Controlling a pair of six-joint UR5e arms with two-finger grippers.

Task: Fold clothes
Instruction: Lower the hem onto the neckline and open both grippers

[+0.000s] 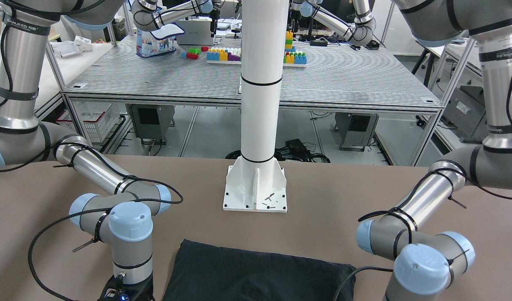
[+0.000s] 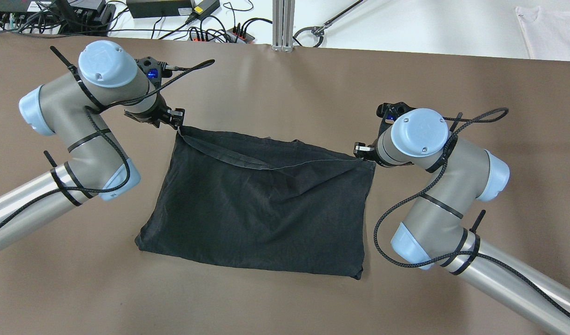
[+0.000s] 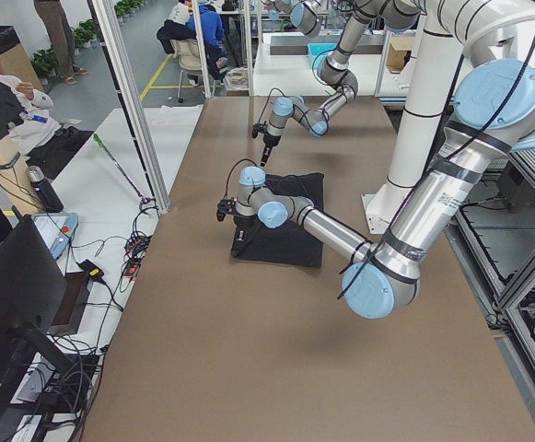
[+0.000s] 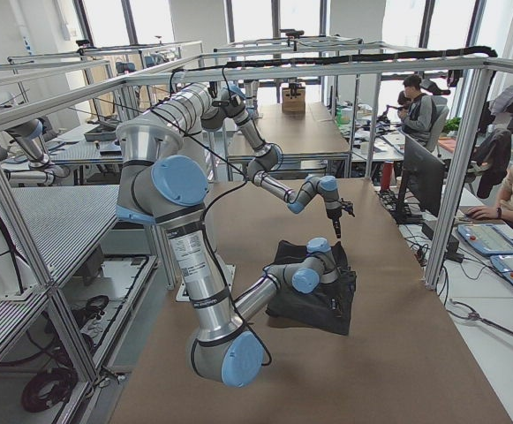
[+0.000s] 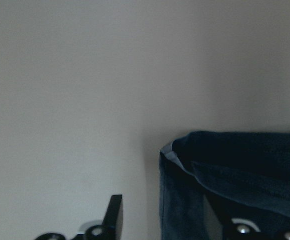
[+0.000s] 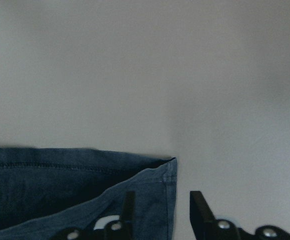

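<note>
Left gripper (image 2: 177,116) straddles a far corner of the cloth (image 2: 266,209), jaws apart; right gripper (image 2: 359,150) likewise opposite; table (image 2: 275,79) runs on beyond.

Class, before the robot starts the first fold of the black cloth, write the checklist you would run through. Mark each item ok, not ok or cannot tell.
1. Position: left pincer at the far left corner of the black cloth: ok.
2. Position: right pincer at the far right corner: ok.
3. Corners lie between the jaws in both wrist views: ok.
4. Pincers shut on fabric: not ok; the jaws stand apart.
5. Cloth flat: not ok; the far hem is turned over and creased.
6. Right arm's cable off the cloth: cannot tell.
</note>
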